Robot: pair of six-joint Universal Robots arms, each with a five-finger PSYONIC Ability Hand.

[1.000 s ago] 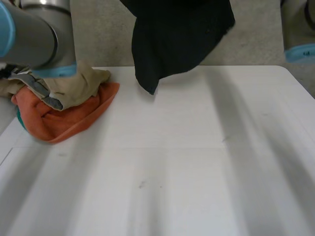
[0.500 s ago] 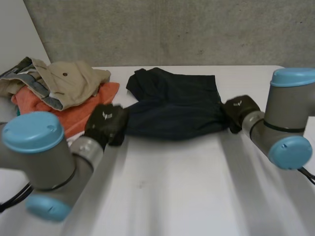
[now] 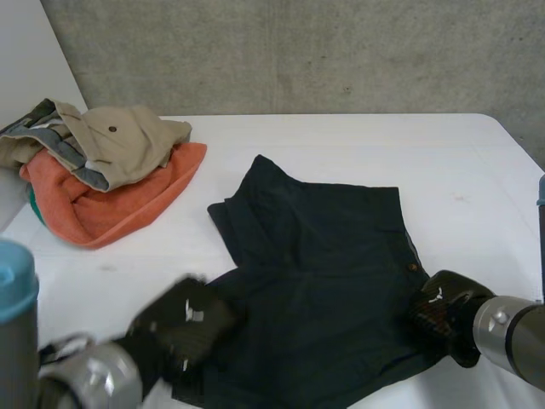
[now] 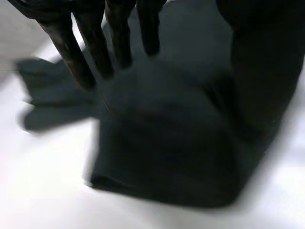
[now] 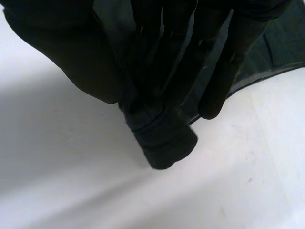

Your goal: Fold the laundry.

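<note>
Table: a white table [image 3: 341, 145] fills the scene in front of a grey wall.
Shorts: dark shorts [image 3: 324, 256] lie spread on the table, right of centre and towards the near edge. One pointed end reaches to the far side. The near left corner is bunched and the near right edge has a small button.
Pile: at the far left, well apart from the shorts, a khaki garment [image 3: 119, 145] lies crumpled on top of an orange cloth [image 3: 128, 204].
Left arm: the left arm [image 3: 85, 379] comes in from the near left corner, low over the table.
Left hand: the left hand [image 3: 183, 324] is at the near left corner of the shorts. In the left wrist view its fingers [image 4: 76, 52] are straight and spread, with a rounded fold of the shorts [image 4: 162, 143] under the palm and nothing gripped.
Right hand: the right hand [image 3: 443, 311] is at the near right edge of the shorts, near the button. In the right wrist view its fingers [image 5: 224, 81] and thumb pinch a thick folded hem of the shorts [image 5: 162, 138], which sticks out past the fingertips just above the table.
</note>
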